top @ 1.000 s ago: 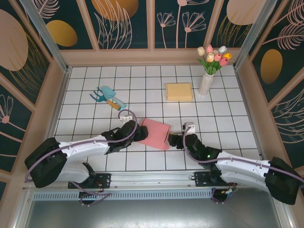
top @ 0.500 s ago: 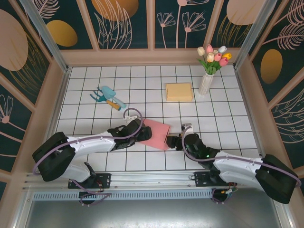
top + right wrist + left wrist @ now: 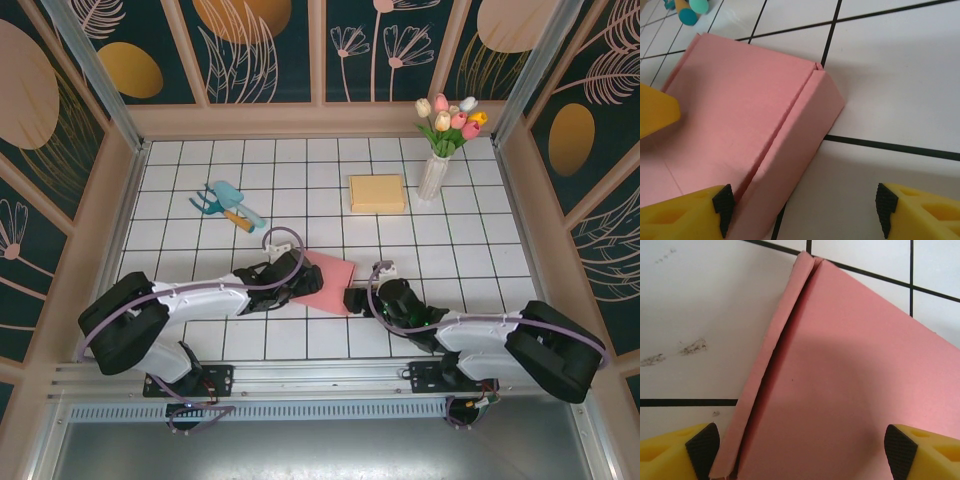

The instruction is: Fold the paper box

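The pink paper box (image 3: 328, 281) lies flat on the white tiled table, near the middle. In the left wrist view the paper box (image 3: 850, 380) has a narrow side flap (image 3: 770, 365) raised along its left edge. My left gripper (image 3: 801, 452) stands open over the box's left part, its fingertips (image 3: 702, 447) wide apart on either side. My right gripper (image 3: 804, 210) is open at the box's right edge, where a side wall (image 3: 800, 150) slopes down to the table. Its left fingertip (image 3: 722, 207) sits against that wall. The two grippers (image 3: 290, 285) (image 3: 355, 299) flank the box.
A flat yellow box (image 3: 377, 193) lies at the back, next to a white vase of tulips (image 3: 438, 150). Teal garden tools (image 3: 228, 204) lie at the back left. Walls enclose the tiled table (image 3: 480, 270) on three sides.
My left gripper has slid right onto the box's left part. My right gripper has moved left to the box's right edge. The box has barely shifted.
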{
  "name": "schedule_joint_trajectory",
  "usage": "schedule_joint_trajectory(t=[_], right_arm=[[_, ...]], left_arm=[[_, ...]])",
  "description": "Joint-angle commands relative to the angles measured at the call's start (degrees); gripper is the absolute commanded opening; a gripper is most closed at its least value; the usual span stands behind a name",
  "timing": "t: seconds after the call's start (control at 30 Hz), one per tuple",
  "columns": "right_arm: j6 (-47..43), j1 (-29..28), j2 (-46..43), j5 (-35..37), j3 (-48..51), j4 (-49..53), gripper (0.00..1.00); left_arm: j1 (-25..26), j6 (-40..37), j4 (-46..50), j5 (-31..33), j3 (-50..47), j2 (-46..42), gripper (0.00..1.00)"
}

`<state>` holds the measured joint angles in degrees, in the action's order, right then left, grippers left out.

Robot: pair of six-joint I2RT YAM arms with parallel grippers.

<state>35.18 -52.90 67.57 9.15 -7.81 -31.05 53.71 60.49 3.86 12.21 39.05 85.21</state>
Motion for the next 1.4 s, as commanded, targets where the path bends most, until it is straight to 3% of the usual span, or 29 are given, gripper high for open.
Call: schedule_joint_trajectory(t=[0.0, 0.57, 1.37], right_arm=[[1.03, 0.08, 1.44, -1.24, -0.97, -2.03, 0.78], [1.99, -0.79, 3.64, -0.95, -1.7, -2.82, 0.77], [3.27, -6.49, 16.85, 2.72, -7.49, -6.24, 0.74]], left_arm=[[0.25, 3.18, 1.0, -0.83, 1.56, 0.49, 0.88], [0.3, 10.28, -2.19, -6.22, -0.18, -2.58, 0.88], [0.26, 19.31, -6.85, -6.16, -5.66, -6.75, 0.86]])
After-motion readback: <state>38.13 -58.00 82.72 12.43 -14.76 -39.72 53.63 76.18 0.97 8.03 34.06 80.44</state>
